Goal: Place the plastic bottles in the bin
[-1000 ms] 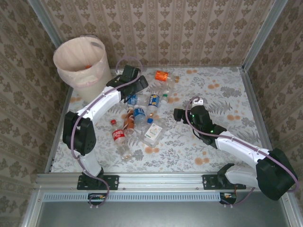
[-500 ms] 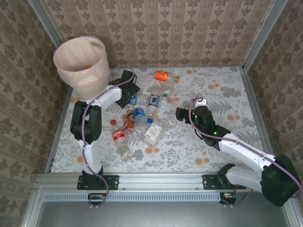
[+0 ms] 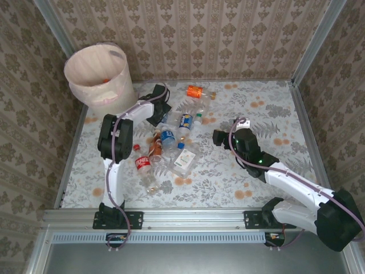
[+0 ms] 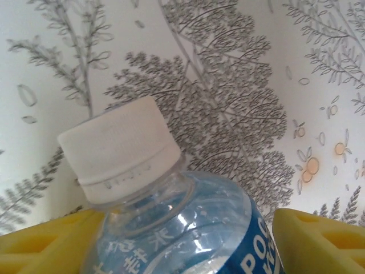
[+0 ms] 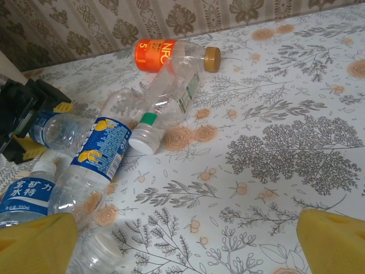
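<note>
Plastic bottles [image 3: 171, 140] lying scattered on tabletop [image 3: 274, 103], centre of top view; bin [image 3: 97, 80] standing upper left. I'm closing left jaws on white-capped bottle [image 4: 188, 228] nearest bin, probably shortest carry. Right jaws hanging open, empty, beside pile.

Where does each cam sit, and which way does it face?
Top external: above and behind the bases, looking down on the table; both arms show, left tool at the bottle pile, right tool mid-right.
Left wrist: on the left arm, looking down at a white-capped bottle between its yellow fingers.
Right wrist: low over the table, facing the far wall across the pile; its fingertips fill the bottom corners.
Shared: orange bottle in top external, again in right wrist.
</note>
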